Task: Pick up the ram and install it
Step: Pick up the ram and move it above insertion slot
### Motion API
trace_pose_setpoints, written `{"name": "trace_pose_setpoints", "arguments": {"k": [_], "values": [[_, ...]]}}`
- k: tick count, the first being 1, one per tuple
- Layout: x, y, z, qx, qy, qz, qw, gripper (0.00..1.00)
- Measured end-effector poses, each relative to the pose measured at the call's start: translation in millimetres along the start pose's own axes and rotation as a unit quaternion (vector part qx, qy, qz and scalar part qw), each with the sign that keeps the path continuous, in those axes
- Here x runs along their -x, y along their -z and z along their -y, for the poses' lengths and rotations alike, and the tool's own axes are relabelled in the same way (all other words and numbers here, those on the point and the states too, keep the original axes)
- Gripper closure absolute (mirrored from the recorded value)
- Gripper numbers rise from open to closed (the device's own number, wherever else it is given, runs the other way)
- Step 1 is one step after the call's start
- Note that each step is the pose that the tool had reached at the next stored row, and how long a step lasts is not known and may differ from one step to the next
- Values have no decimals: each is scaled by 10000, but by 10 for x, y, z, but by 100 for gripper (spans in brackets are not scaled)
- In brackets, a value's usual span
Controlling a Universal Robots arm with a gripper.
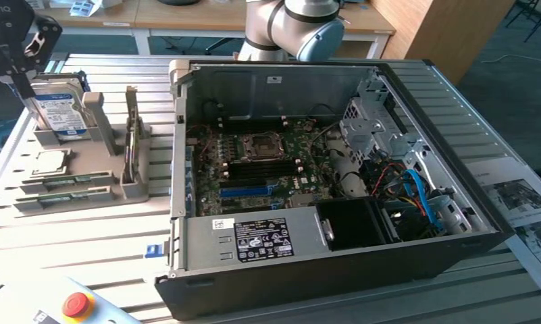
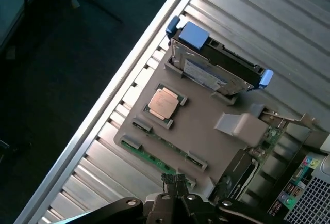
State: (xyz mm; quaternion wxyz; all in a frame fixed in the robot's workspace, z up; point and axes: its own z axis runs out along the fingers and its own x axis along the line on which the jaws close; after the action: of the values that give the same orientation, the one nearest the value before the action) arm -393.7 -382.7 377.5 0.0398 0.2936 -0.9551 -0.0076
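The claw (image 1: 23, 85) (image 2: 175, 184) hangs above the bench (image 1: 81, 253) (image 2: 273, 17) with its fingers drawn together and nothing between them. Well apart below it is a grey holder (image 1: 117, 190) (image 2: 203, 131), and the part closest to the claw's tips in the wrist view is the first ram stick (image 1: 61, 198) (image 2: 153, 159). This is a thin green strip seated low along the holder's outer edge. The second ram stick (image 1: 68, 181) sits just beside it and parallel, so there are two sticks. Each has its long axis running across the holder, with one end pointing toward the computer case (image 1: 342, 273) and the other toward the bench's outer rail. Next beyond the sticks is one processor chip (image 1: 52, 160) (image 2: 164, 103), lying flat. Past that, one hard drive (image 1: 56, 111) (image 2: 206, 72) stands on edge in its cradle. One expansion card (image 1: 132, 131) stands upright on the holder's side nearest the case. Farther off, the single case lies open, showing its motherboard (image 1: 270, 158) with a blue slot (image 1: 248, 191). One red stop button (image 1: 76, 304) sits at the bench's near corner in the exterior view.
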Motion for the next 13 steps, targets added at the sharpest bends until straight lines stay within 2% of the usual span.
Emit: {"name": "trace_pose_setpoints", "arguments": {"k": [3,6,10,13], "values": [[0,-1,0,-20,274,-10,9996,90],[0,-2,0,-39,543,-20,9985,90],[0,-3,0,-64,885,-33,9961,90],[0,-4,0,-82,1144,-43,9934,90]]}}
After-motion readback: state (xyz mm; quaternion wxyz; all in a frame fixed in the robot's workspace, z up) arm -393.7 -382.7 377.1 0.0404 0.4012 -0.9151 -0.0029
